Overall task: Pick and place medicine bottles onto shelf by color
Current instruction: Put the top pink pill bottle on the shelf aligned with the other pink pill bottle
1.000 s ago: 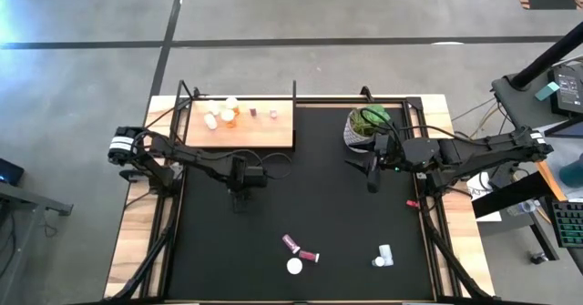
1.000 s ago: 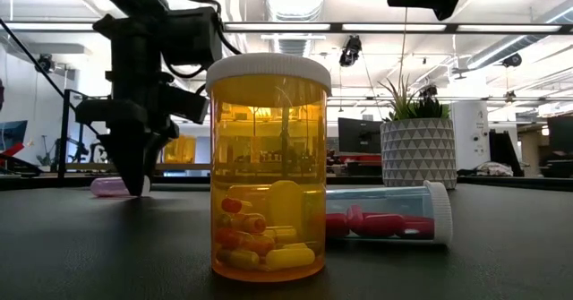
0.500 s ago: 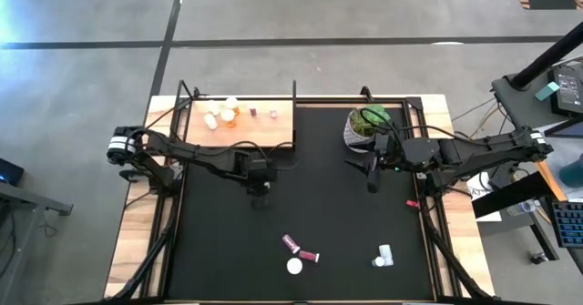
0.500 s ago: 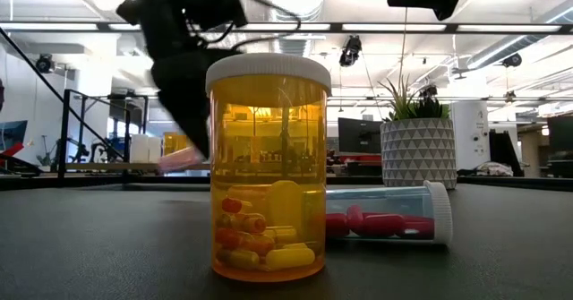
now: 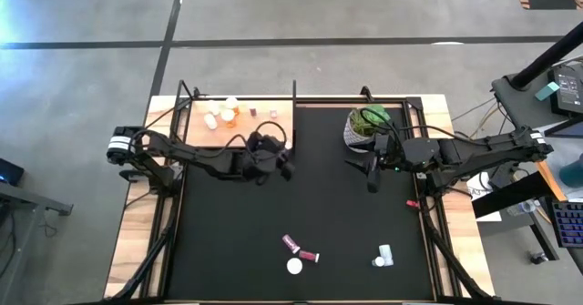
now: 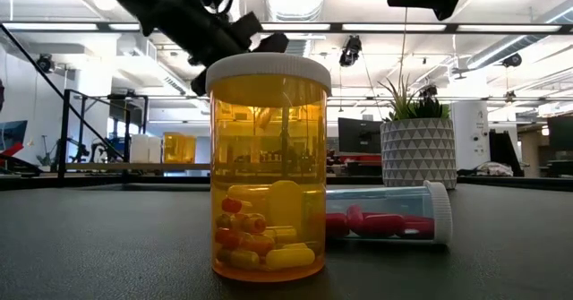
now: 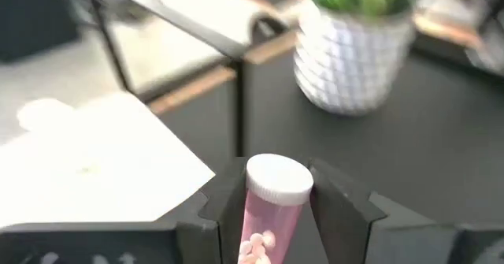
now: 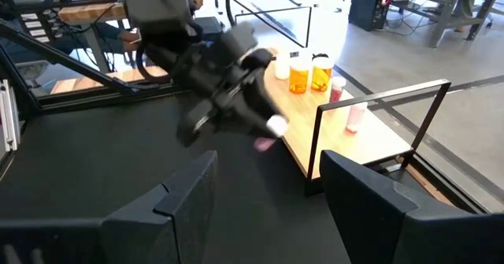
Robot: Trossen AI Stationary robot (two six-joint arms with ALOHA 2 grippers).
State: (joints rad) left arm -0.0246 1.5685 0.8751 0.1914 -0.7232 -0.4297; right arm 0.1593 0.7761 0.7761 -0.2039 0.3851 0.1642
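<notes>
Spreading across most of the high view, the black table mat (image 5: 346, 223) carries the pale wooden shelf (image 5: 264, 134) at its upper left, several medicine bottles (image 5: 225, 113) standing on it. Just right of the shelf, the left gripper (image 5: 284, 164) pinches a pink bottle (image 7: 270, 205) between its fingers (image 7: 227, 205). Right of centre, beside the potted plant (image 5: 366, 125), the right gripper (image 5: 372, 179) hangs wide and empty. More bottles (image 5: 301, 252) lie low in the frame.

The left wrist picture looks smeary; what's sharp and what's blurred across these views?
Left wrist view: the pink bottle in the left gripper is clearest, the plant pot behind is soft. Right wrist view: the left arm is streaked. Low view: the amber bottle is crisp.
</notes>
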